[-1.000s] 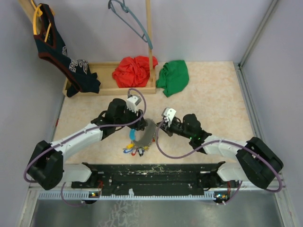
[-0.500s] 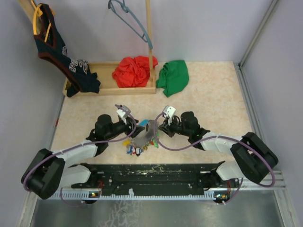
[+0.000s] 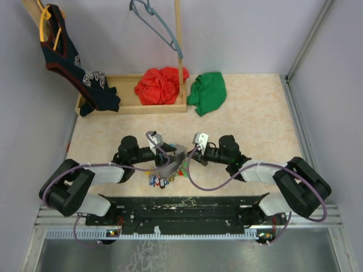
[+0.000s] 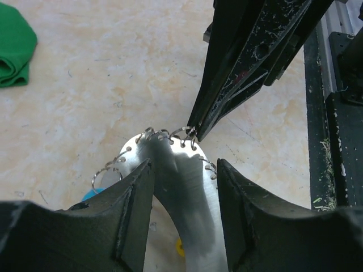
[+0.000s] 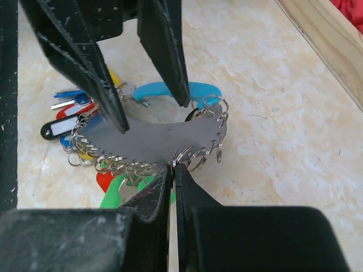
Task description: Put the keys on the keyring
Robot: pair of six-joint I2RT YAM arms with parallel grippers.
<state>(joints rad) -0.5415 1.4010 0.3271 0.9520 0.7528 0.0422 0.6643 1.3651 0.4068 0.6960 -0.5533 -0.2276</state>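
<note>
I've turned my left hand and shifted it slightly toward the near edge, so the left gripper (image 3: 165, 157) now straddles the keyring (image 3: 172, 163) from the left. My right gripper (image 3: 184, 159) has barely moved, and the keys (image 3: 160, 179) are about where they were.

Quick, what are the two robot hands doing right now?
Left gripper: open, fingers either side of the keyring.
Right gripper: shut, pinching the keyring's edge.

Keyring (image 5: 164, 139): grey metal band, light blue section. Keys (image 5: 85, 122): silver, with tags in red, green, blue, yellow and black. Table (image 3: 255, 119): beige, marbled pattern. Cloths: one red (image 3: 160, 85), one green (image 3: 207, 92). Hanger (image 3: 156, 25): blue-grey.
</note>
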